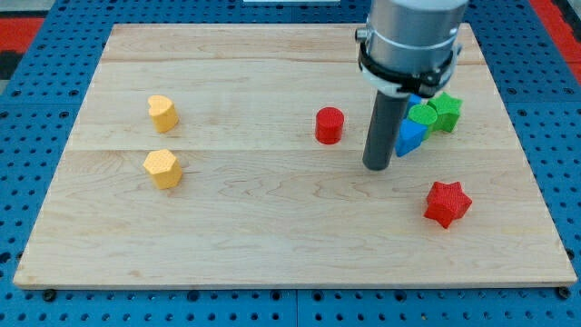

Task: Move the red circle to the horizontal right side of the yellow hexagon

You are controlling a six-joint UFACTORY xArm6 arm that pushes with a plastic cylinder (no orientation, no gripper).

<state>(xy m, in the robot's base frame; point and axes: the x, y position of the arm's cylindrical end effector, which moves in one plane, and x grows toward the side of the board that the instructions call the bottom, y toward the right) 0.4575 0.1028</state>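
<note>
The red circle (329, 125) stands on the wooden board (272, 227), a little right of centre. The yellow hexagon (163, 168) sits at the view's left, far from the red circle. My tip (378, 167) rests on the board just to the right of and slightly below the red circle, with a small gap between them. The dark rod rises from it into the grey arm body at the view's top.
A yellow heart-like block (162, 113) sits above the hexagon. A red star (447, 203) lies at the lower right. Two blue blocks (410, 134) and two green blocks (423, 115) (447, 110) cluster right of the rod, partly hidden by it.
</note>
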